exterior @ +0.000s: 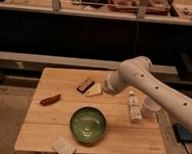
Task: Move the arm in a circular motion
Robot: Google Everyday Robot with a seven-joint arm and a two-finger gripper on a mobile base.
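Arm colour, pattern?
White arm with small dark dots, camera view; end effector beside the brown bar.

I'm getting a dim, warm scene here: light comes from above onto the tabletop point(40, 132), which glows amber while the band behind it drops almost to black. The arm point(149, 85) takes the most light, its upper curve close to washed-out white and its underside in shade. The end effector point(95, 90), high over the far middle of the tabletop, reads pale yellow. The green bowl point(87, 125) has a dull sheen in its hollow. Shadows are short and faint, tucked under things. The shelf point(94, 13) up top is brighter, orange-toned
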